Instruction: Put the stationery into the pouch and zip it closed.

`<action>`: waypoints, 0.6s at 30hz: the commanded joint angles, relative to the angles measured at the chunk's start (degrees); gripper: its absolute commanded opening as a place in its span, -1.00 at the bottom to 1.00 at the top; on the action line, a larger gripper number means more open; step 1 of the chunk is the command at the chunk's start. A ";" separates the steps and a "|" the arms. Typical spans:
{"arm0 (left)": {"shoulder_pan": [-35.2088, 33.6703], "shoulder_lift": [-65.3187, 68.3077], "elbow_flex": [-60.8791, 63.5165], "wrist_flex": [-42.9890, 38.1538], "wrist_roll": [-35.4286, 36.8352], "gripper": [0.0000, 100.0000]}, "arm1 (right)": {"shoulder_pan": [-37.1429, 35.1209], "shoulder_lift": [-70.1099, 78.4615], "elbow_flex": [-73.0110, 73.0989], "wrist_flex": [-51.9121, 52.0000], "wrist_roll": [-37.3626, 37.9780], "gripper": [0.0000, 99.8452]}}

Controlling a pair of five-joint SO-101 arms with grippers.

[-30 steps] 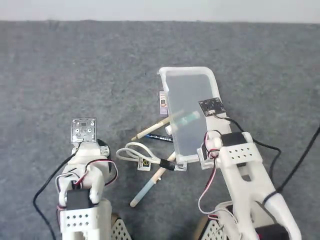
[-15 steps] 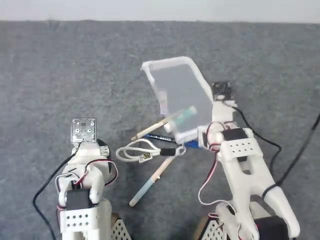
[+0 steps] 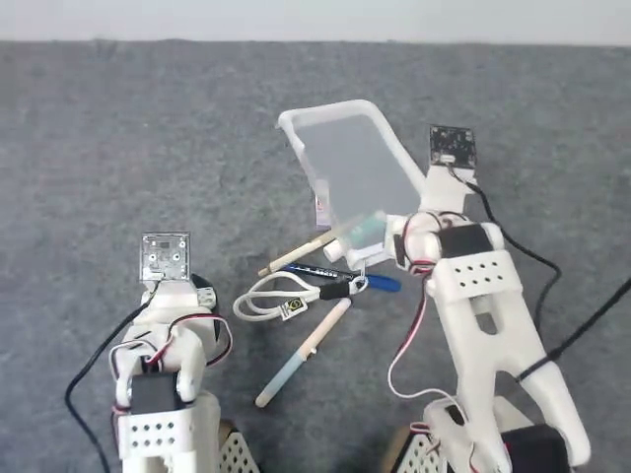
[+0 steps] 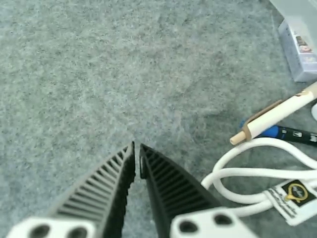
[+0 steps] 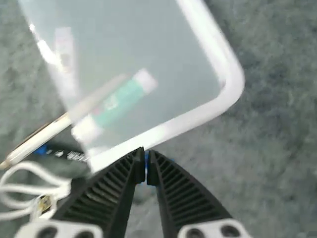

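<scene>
**Right jaws closed at the pouch's near edge**

The translucent pouch (image 3: 345, 163) lies slanted on the grey tabletop (image 3: 118, 128), its far end pointing far-left. The right jaws are closed on nothing at its white near rim. A green-and-white tube (image 3: 362, 233) shows through the pouch's near part; whether it is inside or underneath cannot be told. Just near and left of the pouch lie a beige pen (image 3: 294, 258), a blue pen (image 3: 380, 283), a looped white cable (image 3: 266, 299) and a longer beige pen (image 3: 301, 355). The left jaws, almost touching and holding nothing, sit over bare tabletop left of the cable.
</scene>
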 commanded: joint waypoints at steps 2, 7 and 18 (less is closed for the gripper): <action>-0.35 0.35 -3.30 -1.76 -0.53 -0.98 | -7.87 -0.75 -5.63 5.05 -5.19 -0.98; -0.35 0.35 -3.21 -1.76 -0.53 -0.97 | -17.10 -0.22 -5.63 4.70 -13.10 -0.90; -0.35 0.35 -0.22 -5.71 -0.53 -0.97 | -22.11 12.53 -7.47 2.24 -17.49 -0.69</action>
